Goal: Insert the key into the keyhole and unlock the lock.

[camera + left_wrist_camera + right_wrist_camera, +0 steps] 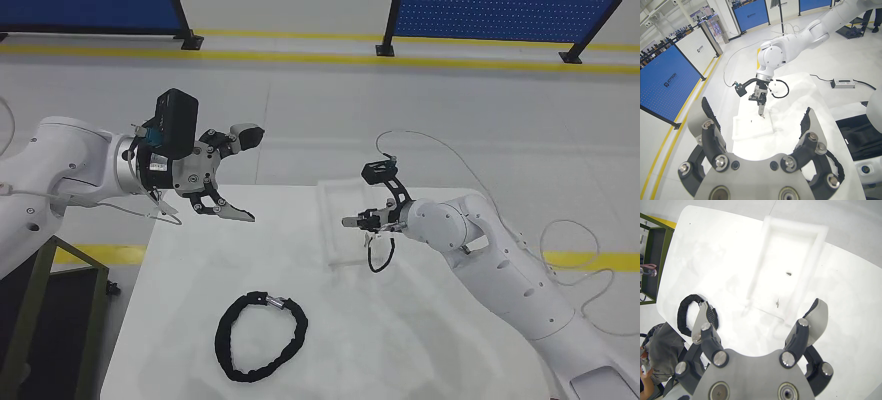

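**Evidently, the key is not yet taken up**

At the left, the left gripper point(250, 172) is held released over the far corner of the table point(180, 300), its fingers spread sideways. The chain lock point(262, 335) is laid looped near the front. It is judged heavy and limp, best steadied at its metal lock body point(266, 297). In the white foam tray point(795, 224) lies the key point(778, 303), judged small, stiff and slippery, to be pinched by its head. Above it the right gripper point(347, 222) is poised, fingers parted and empty.

Cloth, metal, foam.
Lock point(226, 340): black woven cloth sleeve, shiny metal ends; tray point(795, 223): soft white foam; table point(200, 300): smooth matt white; key point(778, 303): bare metal.
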### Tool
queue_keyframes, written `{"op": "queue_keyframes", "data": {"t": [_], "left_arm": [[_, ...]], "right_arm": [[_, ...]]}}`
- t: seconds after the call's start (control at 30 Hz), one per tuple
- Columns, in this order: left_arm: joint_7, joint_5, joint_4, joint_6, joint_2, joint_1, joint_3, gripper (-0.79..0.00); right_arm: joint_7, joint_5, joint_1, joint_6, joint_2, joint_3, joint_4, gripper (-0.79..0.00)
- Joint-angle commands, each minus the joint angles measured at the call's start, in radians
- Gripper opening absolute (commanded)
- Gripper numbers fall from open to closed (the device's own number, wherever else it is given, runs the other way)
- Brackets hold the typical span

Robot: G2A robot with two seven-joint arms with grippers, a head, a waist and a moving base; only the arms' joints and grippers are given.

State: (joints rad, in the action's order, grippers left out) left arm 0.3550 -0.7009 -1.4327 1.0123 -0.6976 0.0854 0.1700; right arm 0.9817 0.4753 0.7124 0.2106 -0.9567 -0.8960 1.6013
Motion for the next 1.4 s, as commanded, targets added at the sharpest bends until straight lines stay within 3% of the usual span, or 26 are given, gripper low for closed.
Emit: {"op": "queue_keyframes", "data": {"t": [0.0, 0.6, 1.1, 1.37], "left_arm": [[-0.001, 0.000, 0.000, 0.000, 0.000, 0.000, 0.000, 0.000], [-0.001, 0.000, 0.000, 0.000, 0.000, 0.000, 0.000, 0.000], [-0.001, 0.000, 0.000, 0.000, 0.000, 0.000, 0.000, 0.000], [-0.001, 0.000, 0.000, 0.000, 0.000, 0.000, 0.000, 0.000]], "right_arm": [[0.000, 0.000, 0.000, -0.001, 0.000, 0.000, 0.001, 0.000], [-0.026, 0.045, 0.019, -0.033, -0.009, 0.035, -0.023, 0.000], [0.007, -0.054, -0.076, 0.072, -0.108, 0.181, -0.265, -0.003], [0.027, 0.037, -0.134, 0.106, -0.146, 0.248, -0.305, -0.028]]}}
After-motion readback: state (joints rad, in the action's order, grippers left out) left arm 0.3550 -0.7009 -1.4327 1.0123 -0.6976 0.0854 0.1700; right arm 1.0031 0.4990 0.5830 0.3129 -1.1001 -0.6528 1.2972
